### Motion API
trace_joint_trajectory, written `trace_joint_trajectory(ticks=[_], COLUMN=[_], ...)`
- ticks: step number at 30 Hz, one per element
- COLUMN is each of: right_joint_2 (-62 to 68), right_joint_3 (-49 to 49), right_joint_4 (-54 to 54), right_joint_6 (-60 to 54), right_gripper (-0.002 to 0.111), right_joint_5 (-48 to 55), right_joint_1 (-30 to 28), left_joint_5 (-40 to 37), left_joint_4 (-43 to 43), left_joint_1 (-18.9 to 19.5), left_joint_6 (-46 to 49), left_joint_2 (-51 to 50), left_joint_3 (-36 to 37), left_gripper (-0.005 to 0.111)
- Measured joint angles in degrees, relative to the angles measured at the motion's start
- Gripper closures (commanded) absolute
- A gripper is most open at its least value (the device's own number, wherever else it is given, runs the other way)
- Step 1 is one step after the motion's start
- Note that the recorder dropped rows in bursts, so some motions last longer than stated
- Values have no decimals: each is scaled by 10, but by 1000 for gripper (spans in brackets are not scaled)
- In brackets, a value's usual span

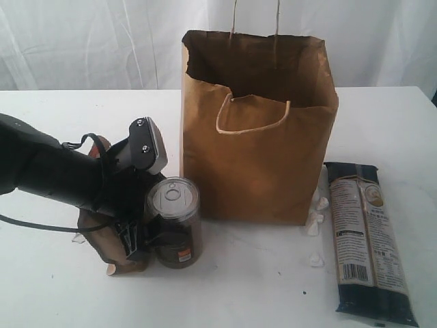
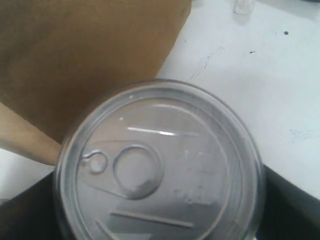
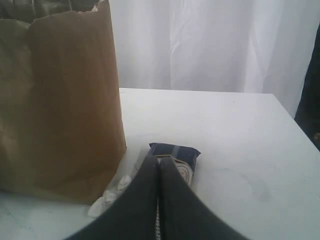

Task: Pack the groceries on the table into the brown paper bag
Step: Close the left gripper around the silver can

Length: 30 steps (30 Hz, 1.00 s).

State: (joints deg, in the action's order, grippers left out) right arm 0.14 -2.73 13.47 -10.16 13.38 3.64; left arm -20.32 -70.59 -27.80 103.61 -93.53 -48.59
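My left gripper [image 1: 147, 238] straddles the small tin can [image 1: 175, 217], jaws wide; I can't tell if they pinch it. The can stands just beside the brown paper bag [image 1: 256, 157] (its label is too small to read). Right gripper [image 3: 159, 164] is closed, empty.

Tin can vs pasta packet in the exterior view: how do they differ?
Pose: small tin can stands upright; long dark pasta packet lies flat. Shape: can short and round, packet long and flat. Place: can left of the brown paper bag, between the jaws of the left gripper; packet right of it, untouched. Both are on the table, outside the bag.
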Motion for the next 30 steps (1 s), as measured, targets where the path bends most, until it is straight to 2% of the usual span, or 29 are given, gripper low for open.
trace_joint_trajectory(ticks=[15, 20, 30], right_joint_2=[0, 0, 0], right_joint_3=[0, 0, 0], right_joint_4=[0, 0, 0], right_joint_6=[0, 0, 0], right_gripper=[108, 108, 108], right_joint_5=[0, 0, 0], right_joint_1=[0, 0, 0], left_joint_5=[0, -6, -25], left_joint_4=[-2, -2, 3], left_joint_1=[0, 0, 0], left_joint_6=[1, 1, 1], left_joint_2=[0, 0, 56], left_joint_3=[0, 0, 4], left_gripper=[86, 107, 107])
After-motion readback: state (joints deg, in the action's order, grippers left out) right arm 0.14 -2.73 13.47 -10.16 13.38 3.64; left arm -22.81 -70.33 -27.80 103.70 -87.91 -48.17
